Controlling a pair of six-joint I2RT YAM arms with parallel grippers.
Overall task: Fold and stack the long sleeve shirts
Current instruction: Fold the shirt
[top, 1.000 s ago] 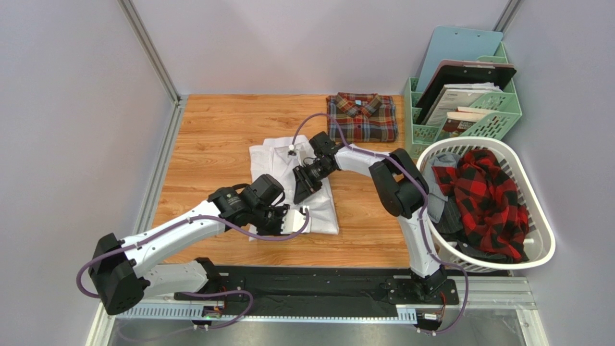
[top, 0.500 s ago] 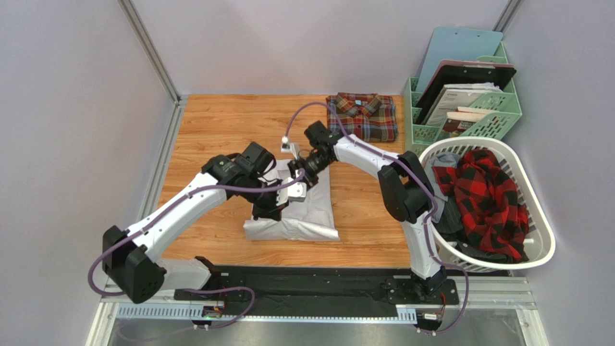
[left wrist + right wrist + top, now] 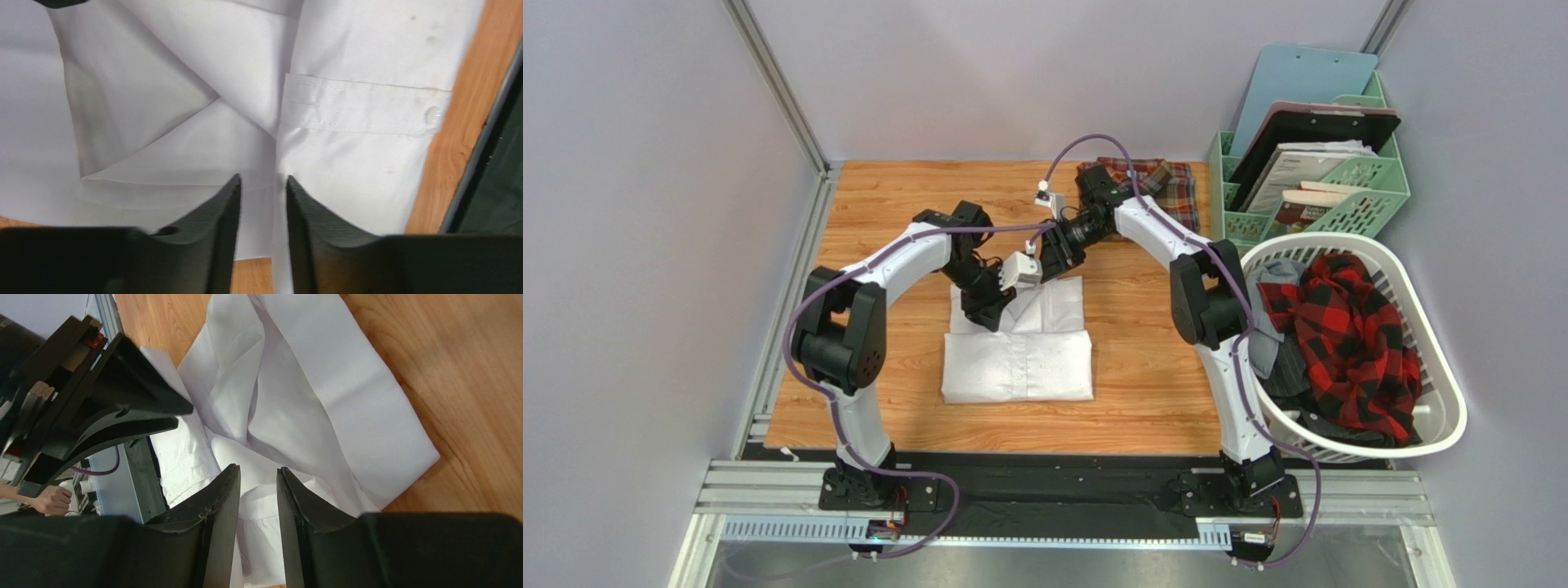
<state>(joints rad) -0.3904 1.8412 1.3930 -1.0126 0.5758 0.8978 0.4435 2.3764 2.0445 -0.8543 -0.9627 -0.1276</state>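
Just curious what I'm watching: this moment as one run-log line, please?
stage: folding white shirt | left gripper: open, over shirt | right gripper: open, empty | plaid shirt: far side, partly hidden

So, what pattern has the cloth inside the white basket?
The cloth is red and black plaid; the top external view shows it best.

Two shirts [image 3: 1016, 365] [image 3: 1183, 184] (perhaps more)

No readable writing in any view.
Sheets [image 3: 1308, 165] in the green file rack [image 3: 1372, 211] bear print too small to make out. The white shirt [image 3: 368, 49], just ahead of the fingers of the left gripper [image 3: 263, 179] and the right gripper [image 3: 258, 468], shows only plain cloth, stitching and a button [image 3: 433, 114].
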